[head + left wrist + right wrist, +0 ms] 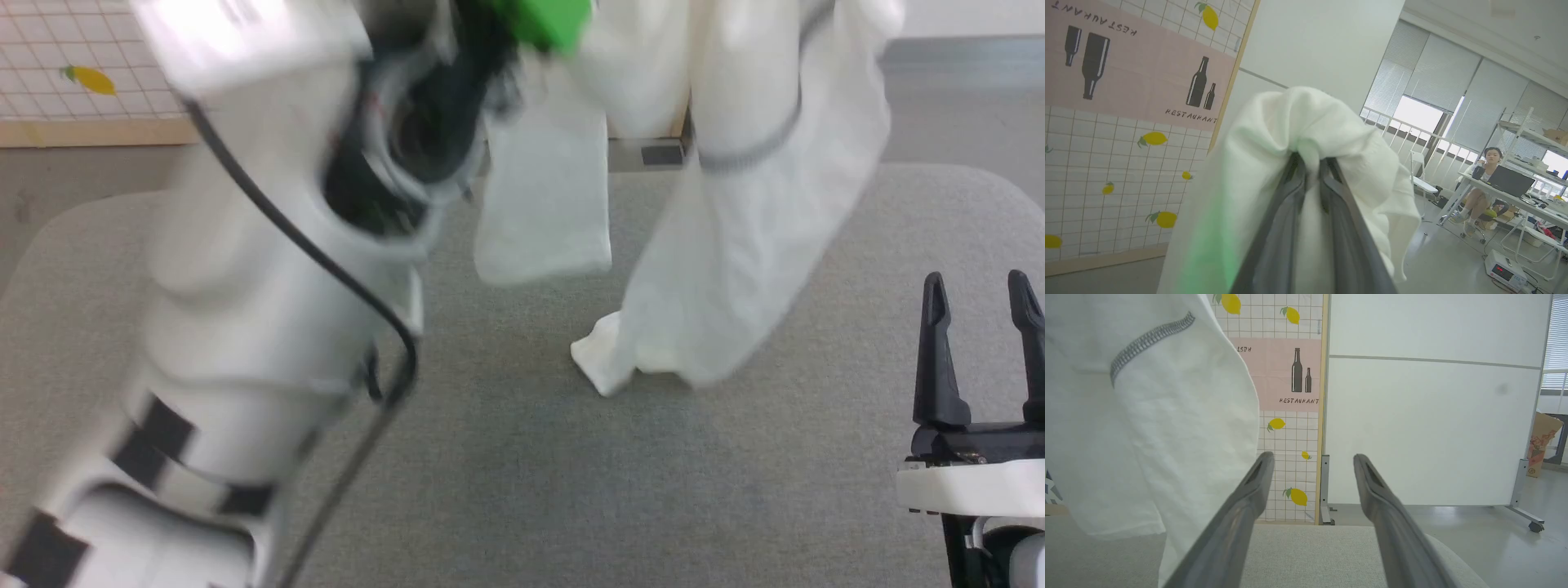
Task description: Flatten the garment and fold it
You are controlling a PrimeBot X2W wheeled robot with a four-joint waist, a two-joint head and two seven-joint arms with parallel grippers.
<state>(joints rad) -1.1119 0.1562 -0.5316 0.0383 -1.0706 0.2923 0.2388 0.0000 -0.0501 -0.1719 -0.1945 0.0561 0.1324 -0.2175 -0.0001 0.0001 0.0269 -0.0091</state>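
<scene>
The left gripper [1310, 160] pinches its fingers shut on a bunch of the garment [735, 245], which hangs from the top centre-right of the head view. Its lowest corner touches the grey tabletop [506, 474]. At lower right, the right gripper [984, 298] has its fingers wide apart and empty.

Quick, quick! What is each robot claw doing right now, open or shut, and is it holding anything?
Left gripper: shut on the garment, which hangs from it.
Right gripper: open, holding nothing.
</scene>
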